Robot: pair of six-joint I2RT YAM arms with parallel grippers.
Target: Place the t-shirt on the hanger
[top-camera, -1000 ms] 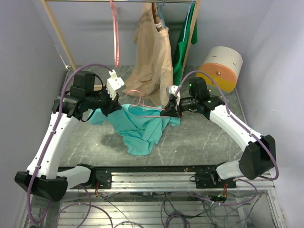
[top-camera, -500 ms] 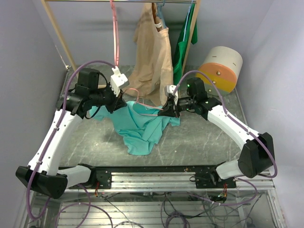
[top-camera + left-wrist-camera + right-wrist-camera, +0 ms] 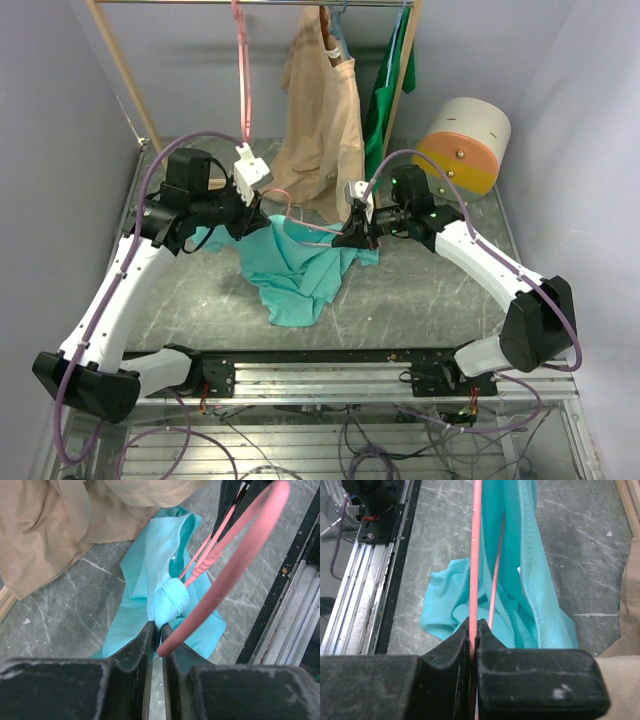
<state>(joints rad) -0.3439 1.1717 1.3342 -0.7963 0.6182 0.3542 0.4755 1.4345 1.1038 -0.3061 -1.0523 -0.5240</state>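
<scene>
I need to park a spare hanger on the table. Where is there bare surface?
Bare table lies front right, between the t-shirt and the right arm, and front left, between the t-shirt and the left arm. Back centre is crowded: left gripper, right gripper, hanger and beige garment.

- Top view: soft, even light from above; I see only faint shadows on the table point(image 3: 420, 290) under the t-shirt point(image 3: 295, 270) and arms.
- Walls point(image 3: 60, 120) are evenly lit, a flat lilac.
- Left wrist view: my left fingers point(image 3: 132, 655) and the near hanger point(image 3: 235, 555) loop are blurred, the t-shirt beyond is sharp.
- Right wrist view: my right fingers point(image 3: 445, 655) are soft and dark, the table sharp and bright.
</scene>
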